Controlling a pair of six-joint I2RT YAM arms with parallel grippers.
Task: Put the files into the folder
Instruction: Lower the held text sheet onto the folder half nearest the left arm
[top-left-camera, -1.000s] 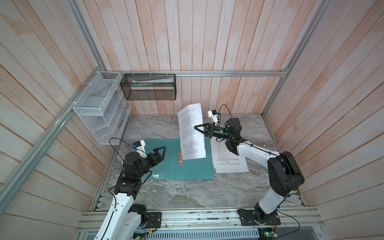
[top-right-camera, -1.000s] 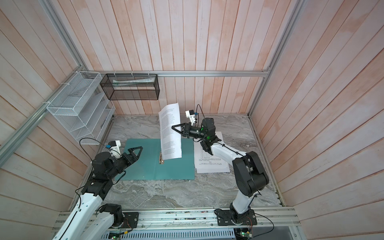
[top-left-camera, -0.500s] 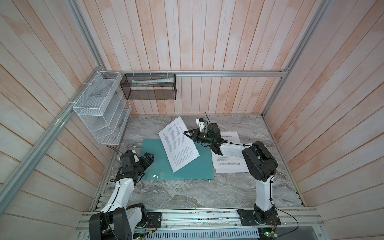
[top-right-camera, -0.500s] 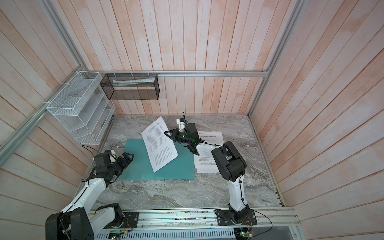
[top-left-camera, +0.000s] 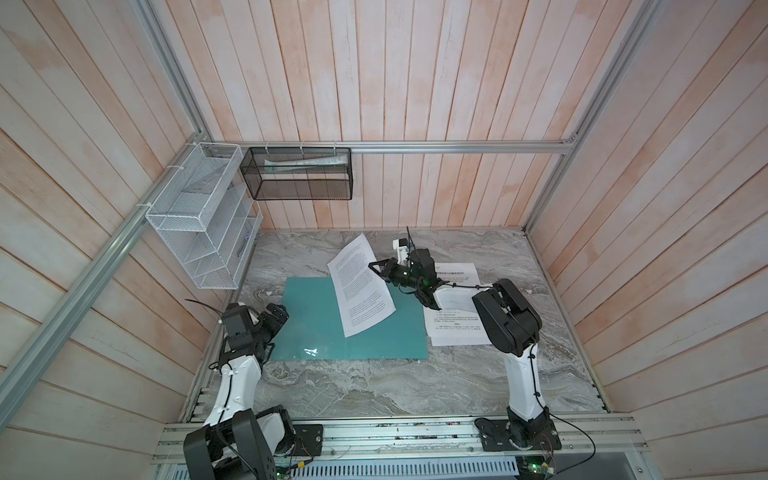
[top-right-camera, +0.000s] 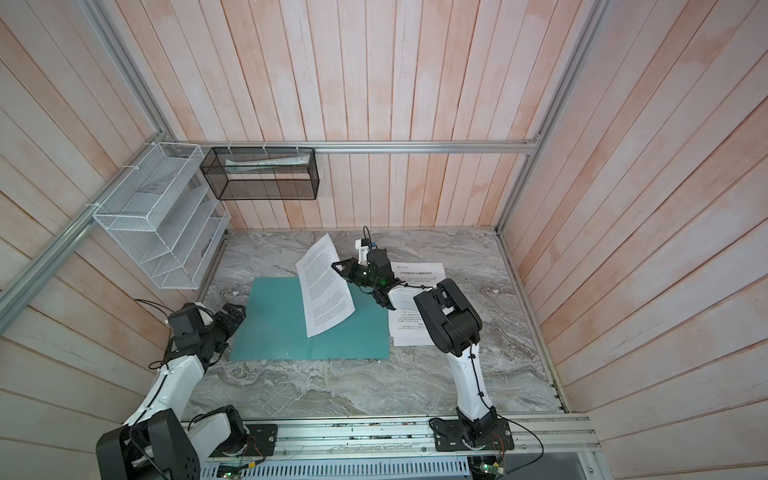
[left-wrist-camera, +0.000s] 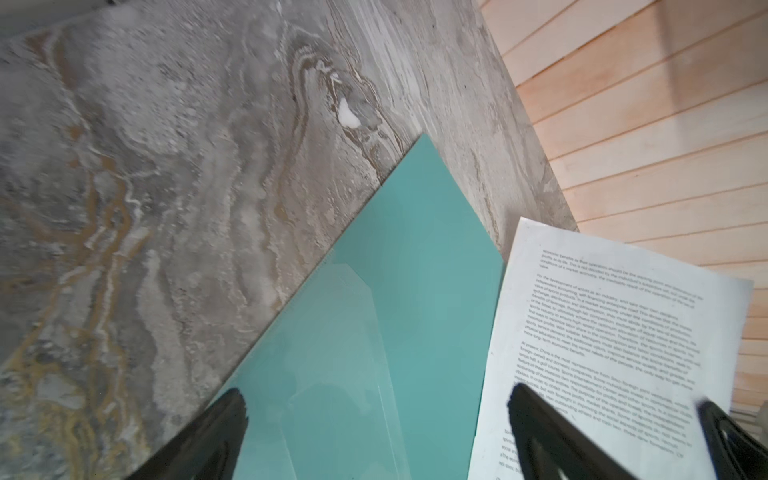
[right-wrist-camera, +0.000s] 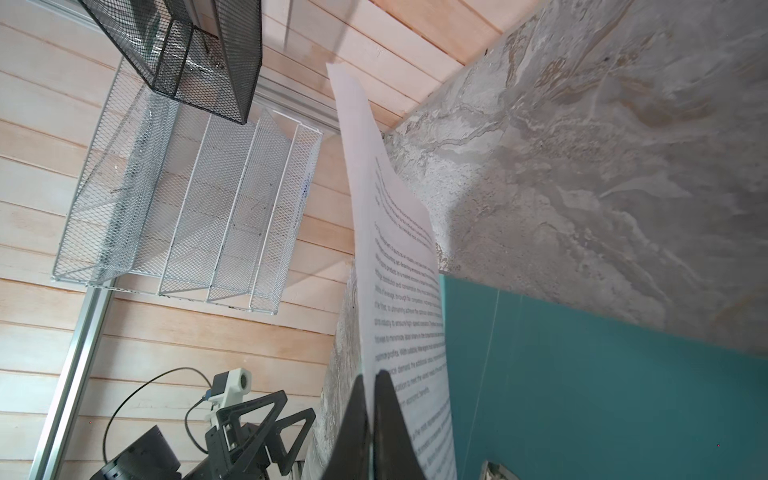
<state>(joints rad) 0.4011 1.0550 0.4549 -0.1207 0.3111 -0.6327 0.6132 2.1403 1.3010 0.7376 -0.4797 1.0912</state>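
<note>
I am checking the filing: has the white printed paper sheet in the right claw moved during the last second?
Yes. The white printed paper sheet has tipped from nearly upright down and leftward over the flat teal-green folder, which stayed put.

Table sheet (top-left-camera: 453, 332) partly behind right arm (top-left-camera: 505, 320); folder (top-left-camera: 311, 324) middle under held sheet (top-left-camera: 359, 291) (print unreadable).

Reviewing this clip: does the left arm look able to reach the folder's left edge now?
Probably yes: the left claw stands open beside the left edge of the folder, and the sheet pinched in the right claw overhangs only its middle.
</note>
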